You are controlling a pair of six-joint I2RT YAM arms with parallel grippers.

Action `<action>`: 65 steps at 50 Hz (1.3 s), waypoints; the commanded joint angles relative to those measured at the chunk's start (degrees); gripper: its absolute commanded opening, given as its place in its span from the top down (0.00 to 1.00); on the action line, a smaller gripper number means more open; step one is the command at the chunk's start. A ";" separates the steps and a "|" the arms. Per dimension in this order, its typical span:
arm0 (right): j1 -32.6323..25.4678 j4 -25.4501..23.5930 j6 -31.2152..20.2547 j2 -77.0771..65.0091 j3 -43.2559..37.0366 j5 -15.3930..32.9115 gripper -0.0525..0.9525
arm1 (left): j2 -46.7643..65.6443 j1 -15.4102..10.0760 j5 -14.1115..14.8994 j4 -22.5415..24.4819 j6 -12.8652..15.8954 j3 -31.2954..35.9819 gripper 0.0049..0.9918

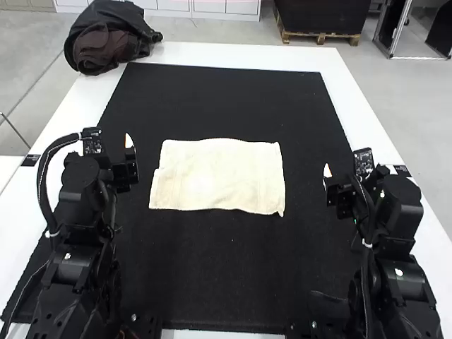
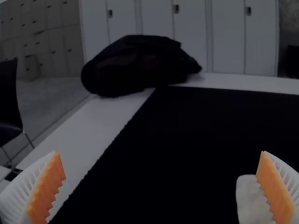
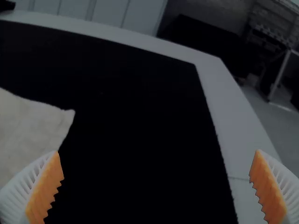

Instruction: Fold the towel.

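I have the black mat (image 1: 226, 275) across most of the bench (image 1: 247, 55), with the bench's white edge running past it at the far end and along both sides. A dark bag (image 1: 106, 39) sits at the bench's far left corner, just beside the mat's corner, so that side is where I have an obstacle. Mat shows all around the towel (image 1: 219, 176), with a deep stretch beyond it and another on my near side.

My left gripper (image 1: 123, 167) is near the mat's left edge, my right gripper (image 1: 342, 185) near its right edge. Both stand open, their orange pads (image 2: 46, 186) wide apart, and neither has hold of anything.

The towel lies flat between them, longer from side to side, its edges a bit wavy and its left side slightly stepped; I can't tell how many layers it has. It is near the left gripper, with a narrow strip of mat between, and farther from the right one. Its near right corner pokes out a little.
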 commanded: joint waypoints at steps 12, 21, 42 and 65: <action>-0.11 -1.77 -0.44 -0.34 -0.32 -2.97 0.03 | -0.34 -0.43 0.33 0.33 -0.35 -0.30 0.03; -0.19 -1.77 -0.44 -0.43 -0.32 -2.97 0.03 | -0.34 -0.43 0.33 0.33 -0.35 -0.30 0.03; -0.11 -2.30 -0.09 -0.34 -0.32 -4.99 0.03 | -0.34 -0.35 0.33 0.33 -0.35 -0.21 0.03; -0.81 4.12 -11.51 -0.43 -0.32 -6.58 0.03 | -0.25 -0.79 2.53 7.71 10.02 -0.21 0.04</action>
